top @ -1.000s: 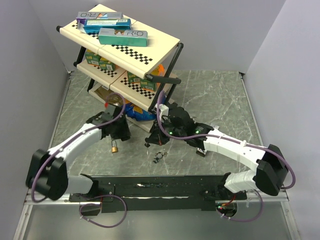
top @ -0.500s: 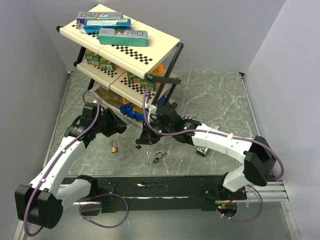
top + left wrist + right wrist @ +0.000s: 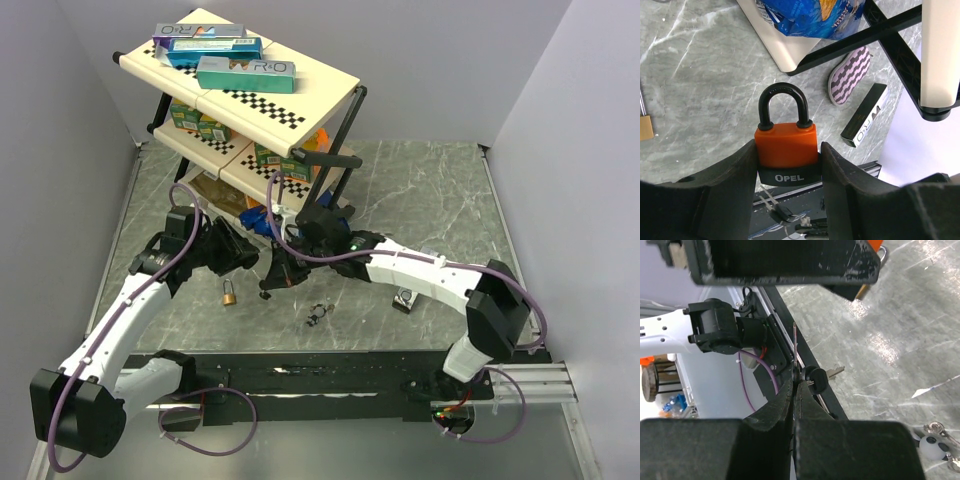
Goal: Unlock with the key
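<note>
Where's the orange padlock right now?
In the left wrist view the orange padlock is clamped in the left tool, shackle pointing away. In the top view that tool is left of centre, beyond the brass padlock lying on the table.

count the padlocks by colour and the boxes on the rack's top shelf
orange padlock: 1
brass padlock: 1
boxes on the top shelf: 3
total: 5
not counted: a small silvery item, too small to identify
</note>
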`<state>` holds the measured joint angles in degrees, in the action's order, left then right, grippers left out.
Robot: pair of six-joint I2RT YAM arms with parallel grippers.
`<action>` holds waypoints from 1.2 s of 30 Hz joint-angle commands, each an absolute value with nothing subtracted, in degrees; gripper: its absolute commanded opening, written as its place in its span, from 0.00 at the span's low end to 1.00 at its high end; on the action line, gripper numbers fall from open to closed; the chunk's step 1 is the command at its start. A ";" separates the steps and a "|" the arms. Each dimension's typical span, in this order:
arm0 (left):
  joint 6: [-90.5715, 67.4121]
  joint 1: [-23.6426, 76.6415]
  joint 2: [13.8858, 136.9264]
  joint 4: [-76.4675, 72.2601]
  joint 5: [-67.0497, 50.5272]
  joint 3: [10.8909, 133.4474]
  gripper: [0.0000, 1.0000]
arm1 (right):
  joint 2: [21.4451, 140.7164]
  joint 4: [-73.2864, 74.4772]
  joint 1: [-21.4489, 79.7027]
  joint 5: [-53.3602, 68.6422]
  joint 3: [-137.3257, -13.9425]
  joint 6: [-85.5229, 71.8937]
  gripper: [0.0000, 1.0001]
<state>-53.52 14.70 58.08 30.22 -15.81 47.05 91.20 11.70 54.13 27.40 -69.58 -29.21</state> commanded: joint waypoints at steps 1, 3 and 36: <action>-54.49 14.41 56.87 27.16 -17.49 47.28 0.01 | 93.07 13.27 54.23 28.65 -74.08 -30.94 0.00; -54.49 14.41 56.78 27.16 -17.49 47.37 0.01 | 94.12 14.24 53.88 29.00 -74.62 -31.46 0.00; -54.14 14.50 58.09 26.37 -18.63 47.11 0.01 | 96.42 13.27 51.33 29.27 -76.64 -34.72 0.00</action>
<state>-53.49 14.70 58.17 29.78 -16.73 47.05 96.18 14.98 51.70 28.64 -73.58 -33.67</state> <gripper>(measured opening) 0.526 0.022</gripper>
